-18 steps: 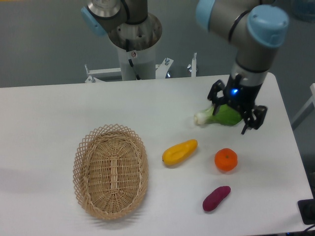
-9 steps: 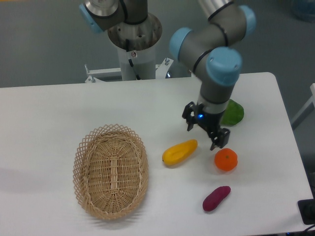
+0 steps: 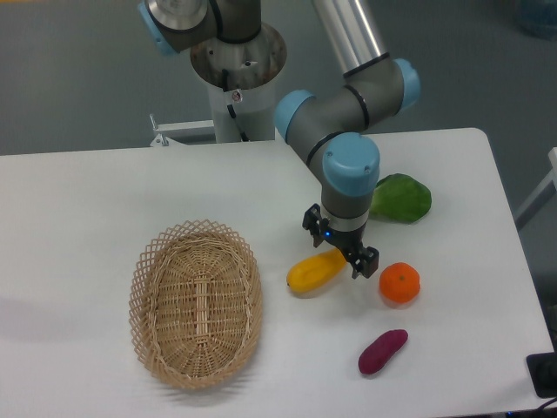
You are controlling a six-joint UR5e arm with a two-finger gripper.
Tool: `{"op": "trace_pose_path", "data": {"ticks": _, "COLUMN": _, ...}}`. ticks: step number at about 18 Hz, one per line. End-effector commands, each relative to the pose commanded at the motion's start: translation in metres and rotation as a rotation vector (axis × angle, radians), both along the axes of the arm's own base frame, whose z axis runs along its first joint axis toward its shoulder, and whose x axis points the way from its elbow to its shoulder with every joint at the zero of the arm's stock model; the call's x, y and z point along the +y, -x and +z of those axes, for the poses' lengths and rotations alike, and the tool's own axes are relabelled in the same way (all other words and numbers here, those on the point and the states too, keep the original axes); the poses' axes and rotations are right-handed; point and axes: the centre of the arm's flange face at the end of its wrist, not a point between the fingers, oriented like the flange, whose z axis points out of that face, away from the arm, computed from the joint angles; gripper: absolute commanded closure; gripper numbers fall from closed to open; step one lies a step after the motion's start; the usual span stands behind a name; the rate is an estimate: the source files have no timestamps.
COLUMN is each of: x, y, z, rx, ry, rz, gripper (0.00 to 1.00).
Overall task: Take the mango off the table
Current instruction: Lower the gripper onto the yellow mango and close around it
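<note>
Mango (image 3: 315,271) is found lying flat on the table (image 3: 104,187), right of the basket (image 3: 196,301) and left of the orange (image 3: 399,283) — clear of both, so access from above is judged unobstructed. The gripper (image 3: 341,248) is positioned over its tapered right end, jaws spread wide and nothing held; contact with the fruit cannot be confirmed.

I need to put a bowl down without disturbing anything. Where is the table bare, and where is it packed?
Bare: the table left of and behind the basket, and its far right edge. Crowded: the right-centre, where the pincer hangs over the mango beside the orange, sweet potato and green vegetable.
</note>
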Motion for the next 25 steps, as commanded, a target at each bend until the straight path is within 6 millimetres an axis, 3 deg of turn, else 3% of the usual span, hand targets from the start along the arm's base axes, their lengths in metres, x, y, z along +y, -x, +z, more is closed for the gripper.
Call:
{"op": "trace_pose_path", "data": {"ticks": 12, "x": -0.002, "y": -0.004, "z": -0.017, "rx": 0.033, "ry": 0.054, "rz": -0.011, "gripper": 0.00}}
{"op": "trace_pose_path", "data": {"ticks": 13, "x": -0.002, "y": -0.004, "z": -0.016, "rx": 0.040, "ry": 0.049, "rz": -0.009, "gripper": 0.12}}
{"op": "trace_pose_path", "data": {"ticks": 14, "x": -0.001, "y": -0.004, "z": -0.016, "rx": 0.043, "ry": 0.046, "rz": -0.007, "gripper": 0.32}}
{"op": "trace_pose_path", "data": {"ticks": 15, "x": -0.001, "y": -0.004, "z": -0.016, "rx": 0.043, "ry": 0.046, "rz": -0.006, "gripper": 0.44}}
{"op": "trace_pose_path", "data": {"ticks": 20, "x": 0.001, "y": -0.002, "z": -0.013, "rx": 0.050, "ry": 0.039, "rz": -0.006, "gripper": 0.67}}
{"op": "trace_pose_path", "data": {"ticks": 25, "x": 0.001, "y": 0.000, "z": -0.005, "rx": 0.062, "ry": 0.031, "rz": -0.017, "gripper": 0.74}}
